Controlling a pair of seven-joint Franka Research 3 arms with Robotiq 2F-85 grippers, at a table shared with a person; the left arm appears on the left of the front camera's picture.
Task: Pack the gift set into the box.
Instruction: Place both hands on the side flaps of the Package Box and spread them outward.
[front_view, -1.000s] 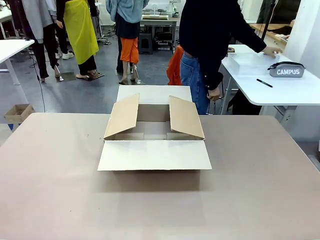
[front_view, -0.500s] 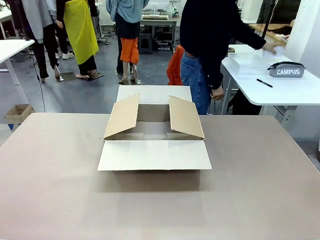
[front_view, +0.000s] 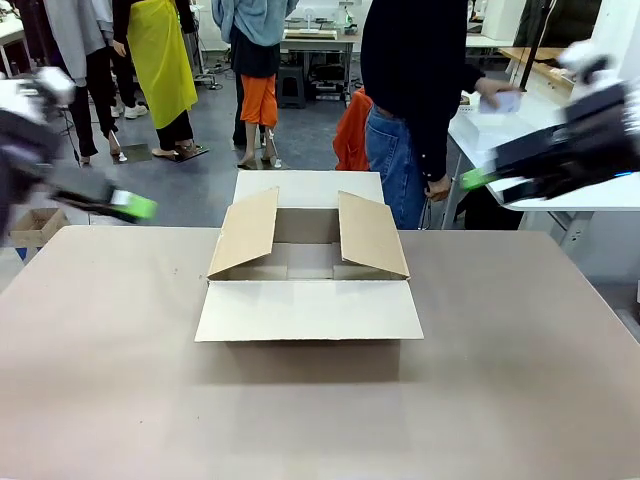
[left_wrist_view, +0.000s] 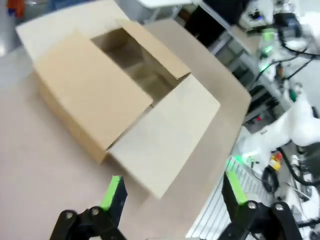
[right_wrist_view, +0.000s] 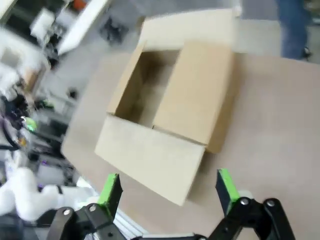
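Four flaps stood open on the box, which sat at the middle of the bare beige desk with nothing visible inside, so packing looked not yet begun. To either side the left gripper and right gripper hung above the desk, jaws spread wide, holding nothing. Beyond the far edge a person held a hand at a white thing, perhaps the gift set, on a white side desk. Farther off, people stood on a grey floor.
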